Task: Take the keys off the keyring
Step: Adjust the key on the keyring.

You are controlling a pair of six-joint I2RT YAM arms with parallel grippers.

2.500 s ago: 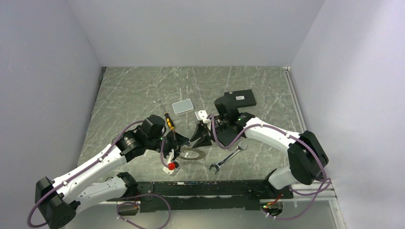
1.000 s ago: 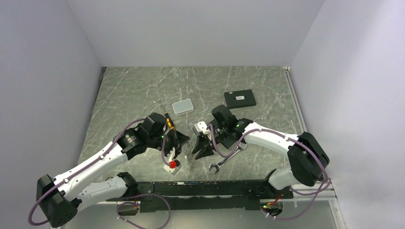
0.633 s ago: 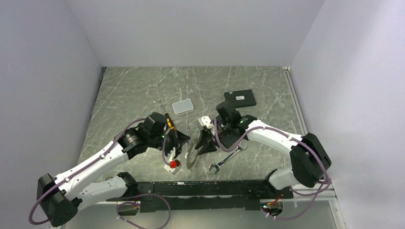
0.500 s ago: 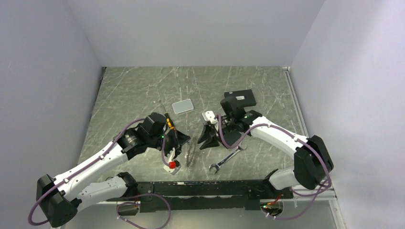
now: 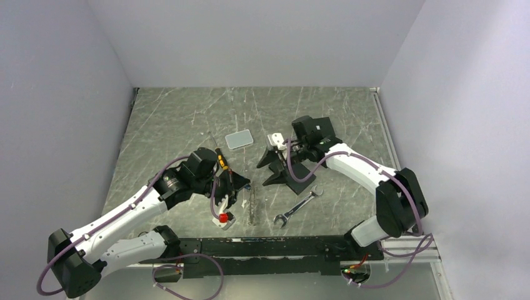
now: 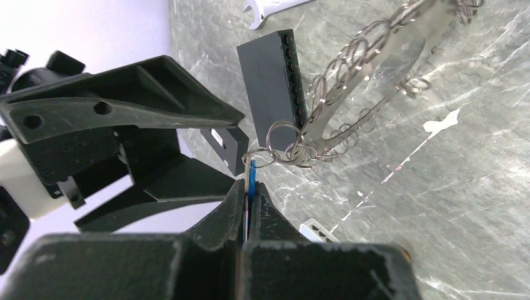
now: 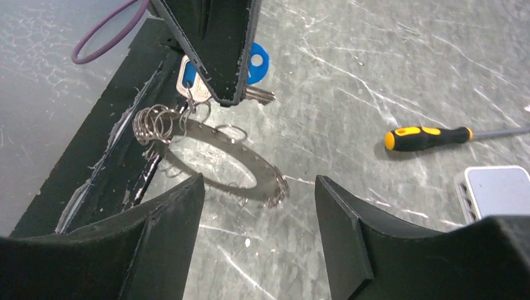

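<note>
Separating step: left gripper (image 6: 250,190) clamps the blue-tagged key (image 7: 256,61), the keyring (image 7: 247,156) dangling tilted below (its low edge perhaps touching the table (image 7: 406,62)). Right gripper (image 7: 259,212) gapes empty; next it must grip the ring and twist.

The left arm reaches from its base toward 2 o'clock, wrist low over the worktop (image 5: 187,119). The left hand (image 5: 239,187) points to 3 o'clock, its fingers pinched tight on a blue key (image 6: 250,178). The right arm bends back toward 10 o'clock. The right hand (image 5: 273,170) faces 8 o'clock, fingers spread wide and empty.
</note>
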